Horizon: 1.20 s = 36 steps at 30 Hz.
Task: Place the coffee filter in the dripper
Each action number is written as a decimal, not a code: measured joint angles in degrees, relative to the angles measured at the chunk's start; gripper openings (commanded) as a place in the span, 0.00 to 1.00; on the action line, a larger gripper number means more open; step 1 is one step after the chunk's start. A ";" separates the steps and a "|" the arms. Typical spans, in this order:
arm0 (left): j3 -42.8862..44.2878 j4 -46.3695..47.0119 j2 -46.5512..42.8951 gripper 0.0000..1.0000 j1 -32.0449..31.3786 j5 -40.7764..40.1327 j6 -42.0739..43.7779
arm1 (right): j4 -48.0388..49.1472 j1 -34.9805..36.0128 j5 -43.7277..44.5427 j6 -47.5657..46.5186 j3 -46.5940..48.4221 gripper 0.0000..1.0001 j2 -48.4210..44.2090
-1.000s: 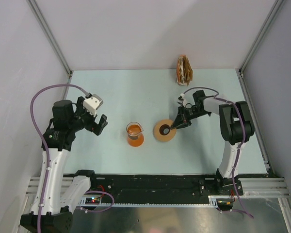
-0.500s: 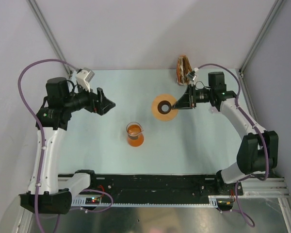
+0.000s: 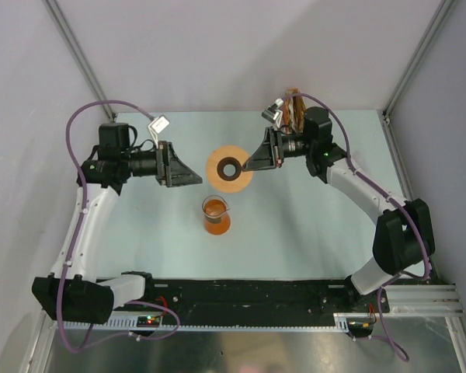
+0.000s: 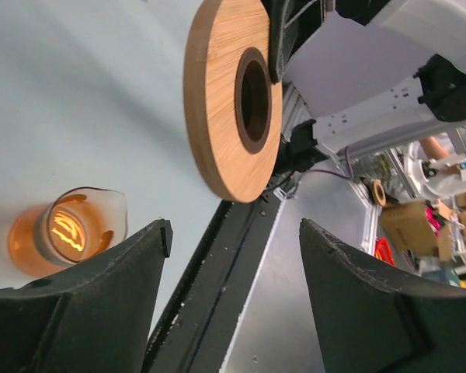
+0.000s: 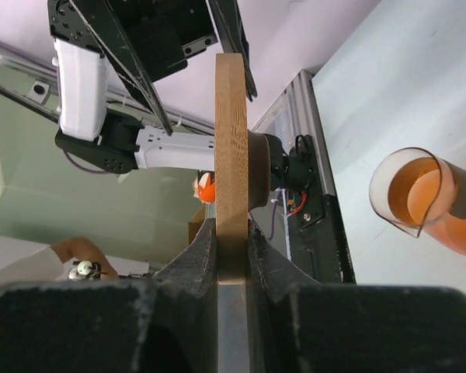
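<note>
The right pincer point(image 3: 249, 165) has its two fingers closed tight on the rim of the dripper point(image 3: 216, 169), which shows here as a flat, round, wood-grained ring with a dark collar around its centre hole. In the right wrist view the dripper point(image 5: 231, 155) stands edge-on, its rim pinched between the pincer point(image 5: 231, 250) fingers and the rest reaching out beyond their tips. It appears to be held off the pale counter point(image 3: 140, 233), behind the glass beaker of orange liquid point(image 3: 216, 215) and about midway between the two arms. The left pincer point(image 3: 188, 175) points at it from the left, fingers spread wide and holding nothing, a clear gap short of the ring. An upright bundle of brown-and-orange papers point(image 3: 297, 109) stands at the back wall, behind the right arm.
</note>
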 measured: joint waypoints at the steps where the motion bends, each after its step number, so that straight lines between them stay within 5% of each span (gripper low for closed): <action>1: -0.15 0.07 0.35 0.72 -0.61 0.55 0.02 | 0.33 0.59 0.00 0.28 0.15 0.00 0.20; 15: -1.49 2.21 3.76 0.39 -3.80 5.53 -1.40 | 1.77 4.00 -0.52 1.20 1.79 0.00 1.92; 24: -1.49 2.91 4.46 0.02 -3.61 7.82 -4.61 | 3.82 3.96 -2.80 -0.33 2.95 0.01 2.67; 29: -1.84 3.56 4.63 0.00 -3.52 8.02 -5.79 | 2.25 3.89 -2.78 -1.40 3.39 0.53 2.69; 36: -7.48 4.92 4.09 0.00 -3.58 8.24 -5.81 | -6.16 2.91 1.14 -5.60 4.70 0.94 2.60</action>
